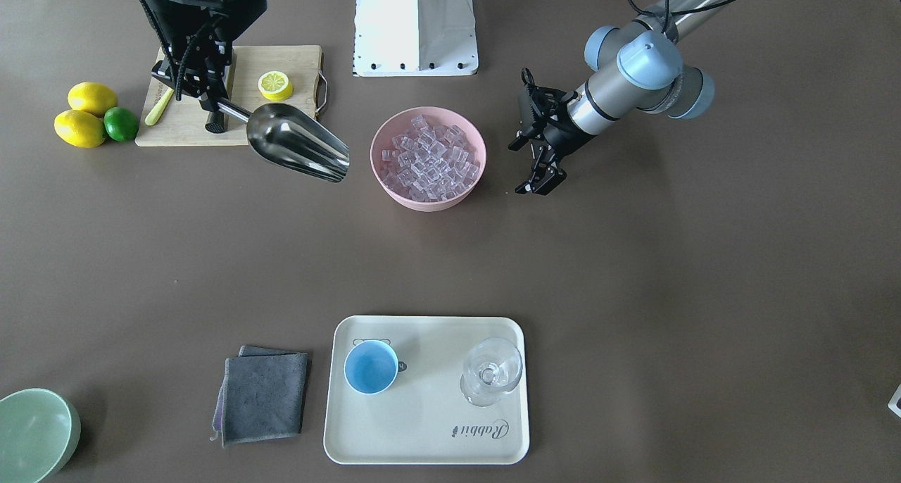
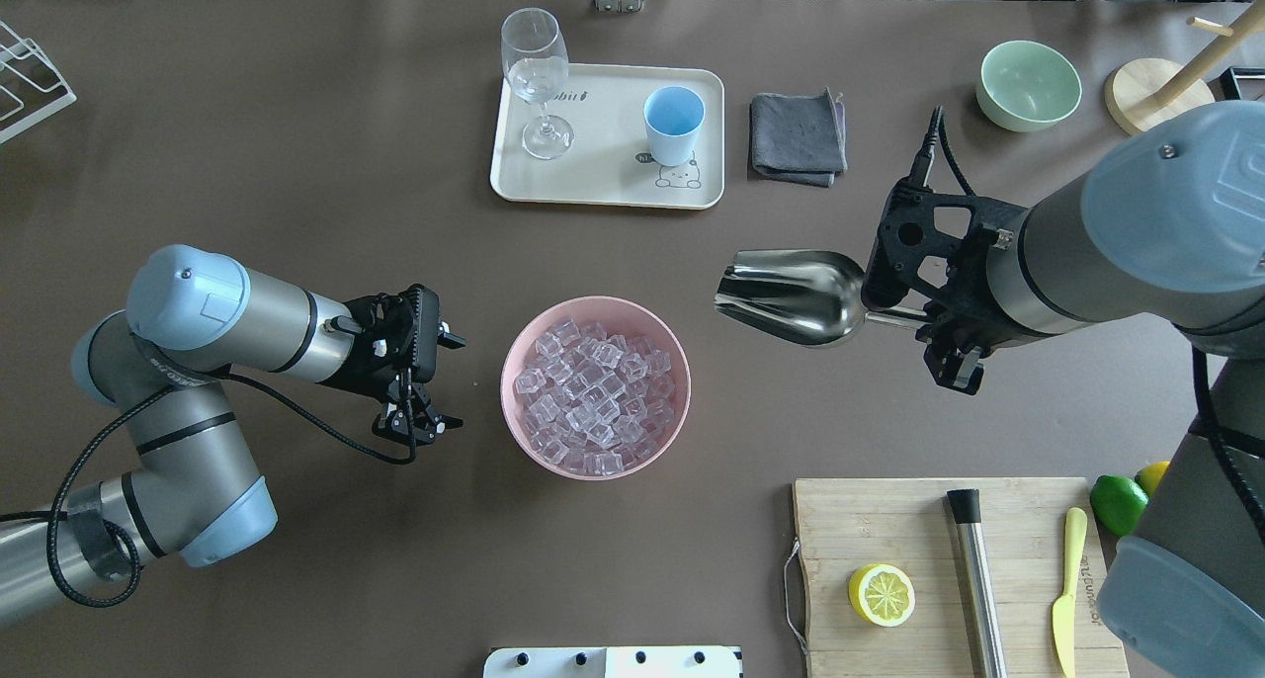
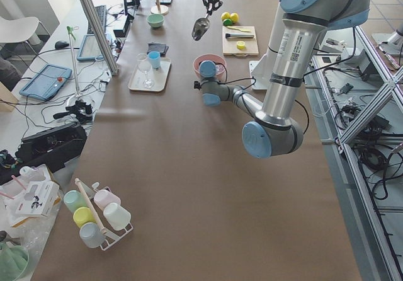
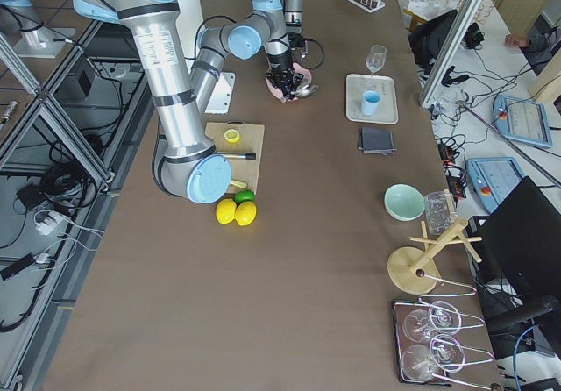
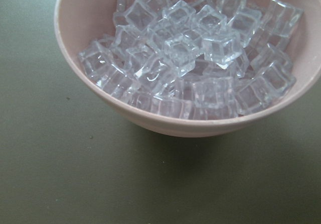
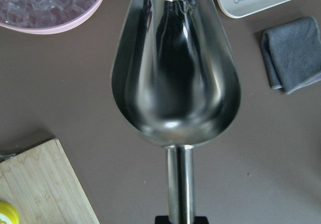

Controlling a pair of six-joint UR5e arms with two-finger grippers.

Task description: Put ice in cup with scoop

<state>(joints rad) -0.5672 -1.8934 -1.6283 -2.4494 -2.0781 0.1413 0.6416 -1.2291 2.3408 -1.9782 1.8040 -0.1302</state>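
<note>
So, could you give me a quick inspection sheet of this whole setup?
Surface: brown table, no spills seen.
Job's things: ice piled in pink bowl; blue cup empty, on tray; scoop empty, held above the table.
Clutter: wine glass, grey cloth, green bowl, cutting board with half lemon, steel cylinder, knife; lemons, lime.
Claws: right claw shut on scoop's handle; left claw open, empty, beside bowl.
Cables: black cable along left arm.
Surroundings: mug rack, wooden stand.
</note>
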